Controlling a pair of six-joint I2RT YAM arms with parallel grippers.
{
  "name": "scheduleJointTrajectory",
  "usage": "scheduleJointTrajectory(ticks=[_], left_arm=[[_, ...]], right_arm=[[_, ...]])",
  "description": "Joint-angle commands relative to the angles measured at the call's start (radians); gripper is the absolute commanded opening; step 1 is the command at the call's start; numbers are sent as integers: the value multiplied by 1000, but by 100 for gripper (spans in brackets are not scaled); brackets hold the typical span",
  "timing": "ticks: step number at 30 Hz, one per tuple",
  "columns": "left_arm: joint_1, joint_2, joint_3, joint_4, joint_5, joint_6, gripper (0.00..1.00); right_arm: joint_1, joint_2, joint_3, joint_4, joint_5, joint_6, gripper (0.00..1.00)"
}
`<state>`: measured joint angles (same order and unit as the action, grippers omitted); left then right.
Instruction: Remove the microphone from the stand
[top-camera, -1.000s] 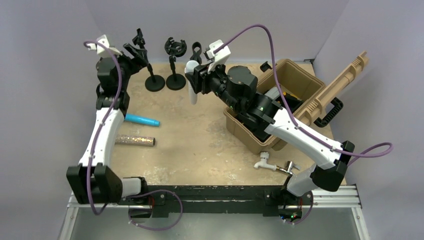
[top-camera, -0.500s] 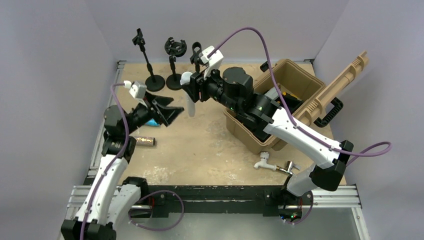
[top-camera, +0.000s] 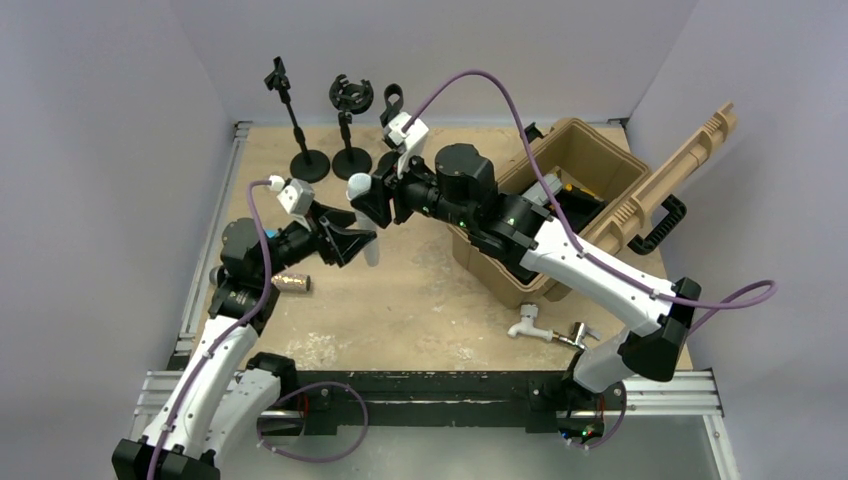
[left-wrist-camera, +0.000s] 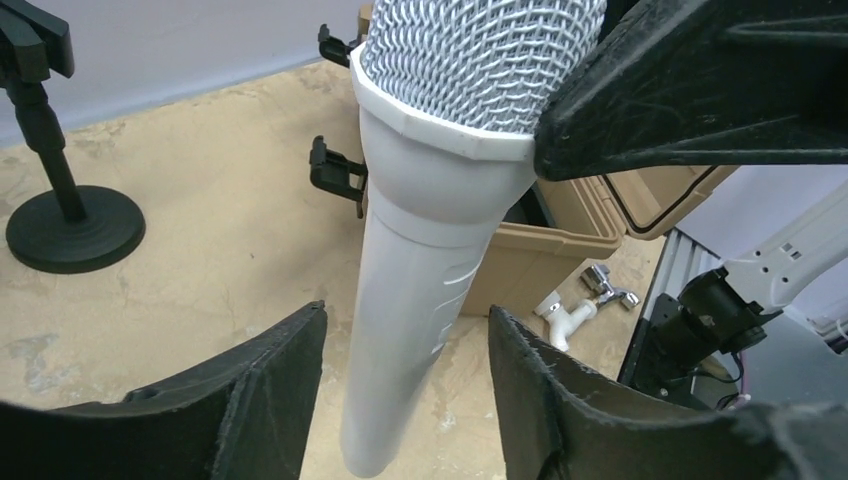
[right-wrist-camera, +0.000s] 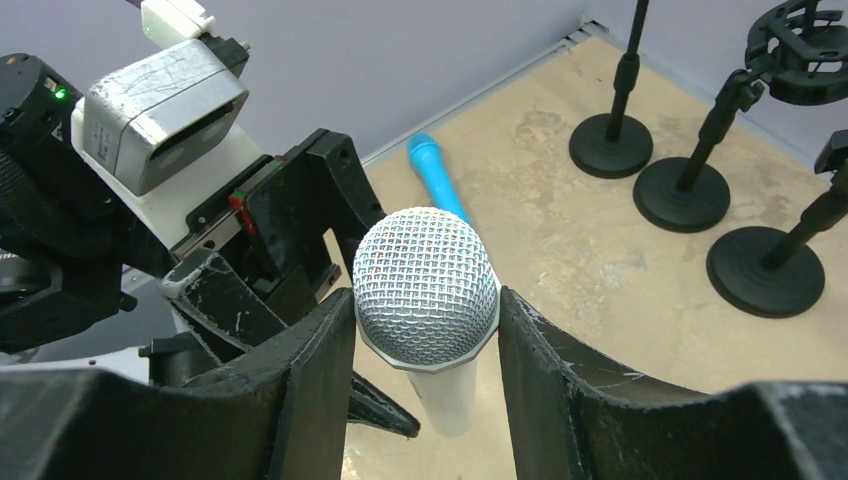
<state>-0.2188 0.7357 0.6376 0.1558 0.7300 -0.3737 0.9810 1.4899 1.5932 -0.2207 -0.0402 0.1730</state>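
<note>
Microphone (right-wrist-camera: 425, 285) off the stand and in mid-air over the left-centre of the table (top-camera: 430, 300), head up, barrel pointing down at a slight tilt. Silver mesh ball head, white collar beneath it, pale grey barrel narrowing toward the tail. Tail end free above the sandy surface, touching nothing. Clamped at the mesh head by the right gripper (right-wrist-camera: 425, 325), one black pad pressed to each side. Flanked lower down by the left gripper (left-wrist-camera: 400, 400), spread wide, fingers (left-wrist-camera: 270, 400) either side of the barrel with a clear gap on both sides, so no contact.

Beyond it, along the far edge: left stand (top-camera: 297, 130), middle stand (top-camera: 351, 130) and right stand (top-camera: 391, 100), all black on round bases, all well apart from the barrel. Grey walls close behind them and along the left side.

Leftward, tight quarters: blue microphone (right-wrist-camera: 435, 175) lying flat on the surface just past the left gripper, and a glittery gold cylinder (top-camera: 290, 283) beside the left arm near the left edge.

Rightward, bare sandy tabletop as far as the tan case (top-camera: 590, 160), lid thrown open toward the right, with the right arm reaching across its near corner. Nearer in, more bare surface down to a chrome tap (top-camera: 527, 326) lying close to the near edge.
</note>
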Motion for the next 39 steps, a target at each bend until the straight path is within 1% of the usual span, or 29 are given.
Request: scheduleJointTrajectory(ticks=[1,3,6,8,10,11,13,14,16,18,19,20,23,25,27,30,33,34,35,39], left_arm=[[-13,-1,36,-21,-15,62,56],[-22,2,48,-49,-20,84,52],[-27,7,58,-71,-26,97,50],[-26,9,63,-70,-27,98,44],[-27,16,75,-83,-38,101,33],[-27,23,87,-98,-47,104,24],[-27,41,110,-131,-57,111,8],[-27,50,118,-142,-62,108,0],[-27,64,126,-147,-71,94,0],[-27,68,126,-145,-76,81,0],[-27,70,125,-150,-88,70,0],[-27,73,129,-174,-130,53,0],[-27,95,169,-330,-311,0,0],[-27,114,201,-471,-503,-54,0],[-25,128,228,-616,-727,-147,0],[-16,116,222,-753,-965,-282,0],[18,83,198,-832,-1098,-384,0],[46,77,196,-862,-1124,-422,0],[78,81,200,-932,-1152,-477,0],[273,143,236,-1133,-1171,-633,0]], right_arm=[[2,-3,-9,68,-56,28,1],[3,-3,-14,79,-69,33,1],[4,-1,-18,89,-82,38,1],[4,2,-18,91,-82,39,1],[6,4,-19,92,-77,38,2],[5,4,-20,91,-73,37,3],[5,4,-17,85,-59,33,11],[6,4,-17,81,-45,32,18],[7,3,-9,69,-8,29,34],[6,0,0,62,43,30,53],[6,-4,7,56,80,35,65],[5,-7,15,47,148,36,78],[4,-23,32,33,270,33,82],[2,-40,34,38,316,25,83],[3,-56,24,52,329,16,83],[2,-66,8,65,327,11,83],[2,-68,-5,67,323,13,83],[2,-67,-8,67,322,14,83],[2,-67,-11,67,321,14,82],[2,-73,-21,73,319,16,82]])
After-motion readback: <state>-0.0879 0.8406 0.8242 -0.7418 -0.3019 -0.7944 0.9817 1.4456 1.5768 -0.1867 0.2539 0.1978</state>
